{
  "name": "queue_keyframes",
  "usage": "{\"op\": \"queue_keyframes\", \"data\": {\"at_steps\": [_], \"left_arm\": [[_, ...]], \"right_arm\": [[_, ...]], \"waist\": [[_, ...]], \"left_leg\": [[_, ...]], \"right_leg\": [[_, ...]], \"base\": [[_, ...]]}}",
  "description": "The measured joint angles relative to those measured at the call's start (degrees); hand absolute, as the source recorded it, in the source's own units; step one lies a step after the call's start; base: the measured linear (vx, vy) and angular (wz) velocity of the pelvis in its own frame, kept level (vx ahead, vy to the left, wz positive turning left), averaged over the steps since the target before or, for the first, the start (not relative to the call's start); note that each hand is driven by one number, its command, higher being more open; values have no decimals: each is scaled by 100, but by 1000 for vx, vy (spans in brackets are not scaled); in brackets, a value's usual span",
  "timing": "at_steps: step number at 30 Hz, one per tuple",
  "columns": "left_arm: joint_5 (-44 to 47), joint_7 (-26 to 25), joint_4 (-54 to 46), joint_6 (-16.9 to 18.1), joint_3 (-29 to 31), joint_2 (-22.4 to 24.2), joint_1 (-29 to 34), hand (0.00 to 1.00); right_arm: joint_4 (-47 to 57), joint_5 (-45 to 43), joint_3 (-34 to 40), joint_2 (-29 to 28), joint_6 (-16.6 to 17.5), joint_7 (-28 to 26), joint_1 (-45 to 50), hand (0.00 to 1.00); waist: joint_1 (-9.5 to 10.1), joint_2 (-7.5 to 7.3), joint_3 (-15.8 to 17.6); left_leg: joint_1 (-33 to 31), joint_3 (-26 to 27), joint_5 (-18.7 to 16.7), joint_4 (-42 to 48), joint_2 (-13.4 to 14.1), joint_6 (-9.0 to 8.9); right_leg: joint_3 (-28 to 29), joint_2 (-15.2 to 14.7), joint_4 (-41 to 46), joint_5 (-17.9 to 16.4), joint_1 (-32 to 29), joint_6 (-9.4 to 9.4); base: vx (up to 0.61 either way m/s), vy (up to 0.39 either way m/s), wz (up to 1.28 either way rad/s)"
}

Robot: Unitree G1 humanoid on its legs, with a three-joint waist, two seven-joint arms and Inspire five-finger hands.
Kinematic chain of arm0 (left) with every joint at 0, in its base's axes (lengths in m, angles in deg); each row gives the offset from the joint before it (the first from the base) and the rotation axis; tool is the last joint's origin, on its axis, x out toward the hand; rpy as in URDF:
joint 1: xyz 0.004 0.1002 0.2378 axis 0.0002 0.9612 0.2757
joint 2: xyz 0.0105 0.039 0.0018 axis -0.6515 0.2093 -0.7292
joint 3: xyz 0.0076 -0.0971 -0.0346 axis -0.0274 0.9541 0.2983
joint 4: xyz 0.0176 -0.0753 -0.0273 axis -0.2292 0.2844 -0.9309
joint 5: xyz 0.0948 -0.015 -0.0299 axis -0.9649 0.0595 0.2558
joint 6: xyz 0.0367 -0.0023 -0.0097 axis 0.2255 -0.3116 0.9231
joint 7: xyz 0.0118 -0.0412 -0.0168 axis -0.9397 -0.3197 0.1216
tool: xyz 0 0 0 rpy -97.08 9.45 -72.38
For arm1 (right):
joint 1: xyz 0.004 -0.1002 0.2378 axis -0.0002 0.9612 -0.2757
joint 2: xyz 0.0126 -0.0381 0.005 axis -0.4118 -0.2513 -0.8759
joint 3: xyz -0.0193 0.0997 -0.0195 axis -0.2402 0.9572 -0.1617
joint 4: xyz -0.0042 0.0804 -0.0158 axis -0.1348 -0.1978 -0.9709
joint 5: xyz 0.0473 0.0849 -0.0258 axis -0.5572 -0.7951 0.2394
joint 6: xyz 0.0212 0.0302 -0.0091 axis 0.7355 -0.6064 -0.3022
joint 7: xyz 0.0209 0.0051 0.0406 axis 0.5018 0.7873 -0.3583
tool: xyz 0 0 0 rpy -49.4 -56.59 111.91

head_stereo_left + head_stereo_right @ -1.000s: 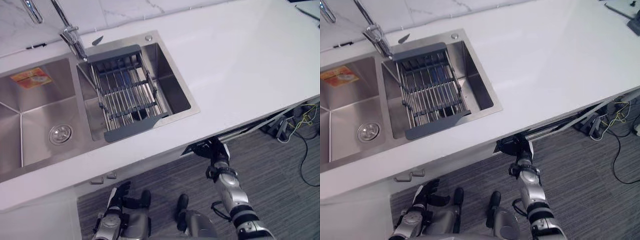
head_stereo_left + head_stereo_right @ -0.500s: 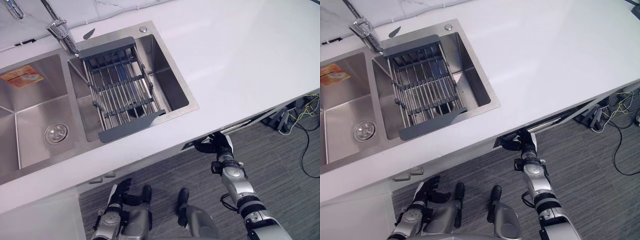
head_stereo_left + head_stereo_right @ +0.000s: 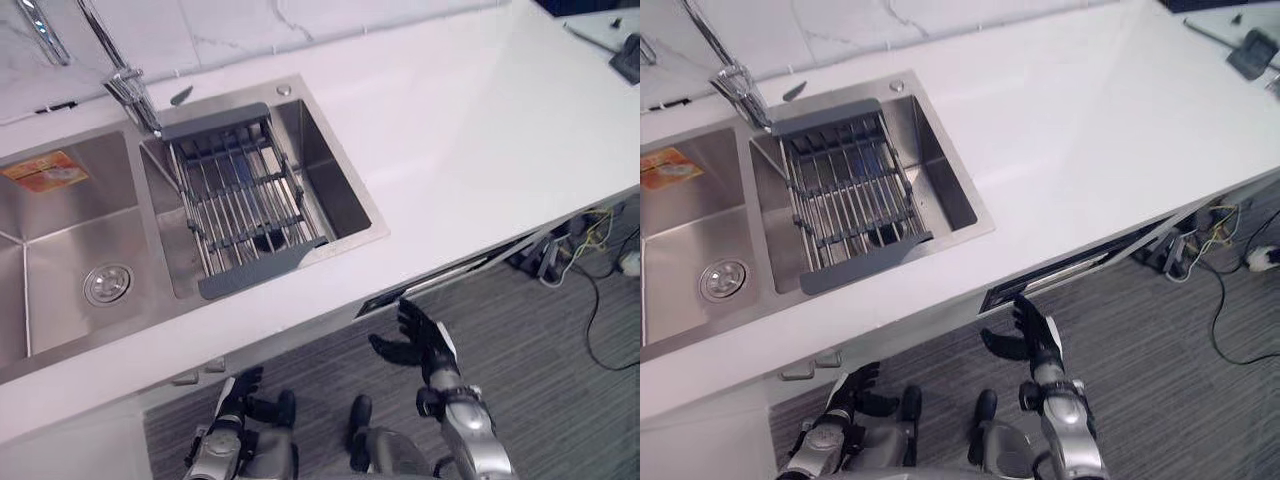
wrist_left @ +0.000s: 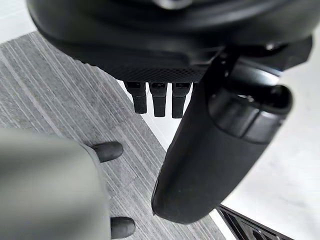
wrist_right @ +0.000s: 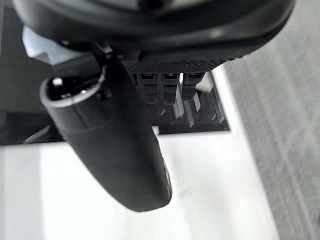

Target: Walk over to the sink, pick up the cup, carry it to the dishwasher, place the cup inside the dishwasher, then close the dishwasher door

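Two sink basins (image 3: 60, 230) (image 3: 340, 180), one dish rack (image 3: 245, 200), one drain (image 3: 107, 283), one countertop (image 3: 480, 150), two robot hands (image 3: 232, 400) (image 3: 425, 345).

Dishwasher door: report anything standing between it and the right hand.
Nothing visible does. The right hand, fingers open, hangs in open air just before the dishwasher door, a dark slit showing under the countertop.

Your right hand (image 3: 428, 345): held out ahead of you below countertop level, right forearm (image 3: 465, 440) reaching forward and down. Fingers straight and spread, thumb out to side, nothing in grasp.
Your left hand (image 3: 232, 400): low at lower left, fingers loosely extended, empty.
Both wrist views: thumb stands clear of finger row, nothing between them.
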Motion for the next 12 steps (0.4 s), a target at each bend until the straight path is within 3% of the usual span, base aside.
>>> {"op": "queue_keyframes", "data": {"at_steps": [4, 12], "left_arm": [[3, 70, 54, -47, -5, 23, 112, 90], [9, 108, 128, -71, 10, -18, 220, 90]], "right_arm": [[-967, 22, 423, -96, 32, 107, 46, 90], [-2610, -72, 671, -71, 30, 64, -59, 90]], "waist": [[-23, -47, -301], [-23, 16, -582]], "left_leg": [[146, 49, -26, -40, -15, 8], [302, 48, -24, -70, -18, 15]], "right_leg": [[41, 3, -134, 32, 157, 41], [46, 2, -156, 43, 310, 44]], "base": [[28, 8, -5], [-11, 0, 0]]}}
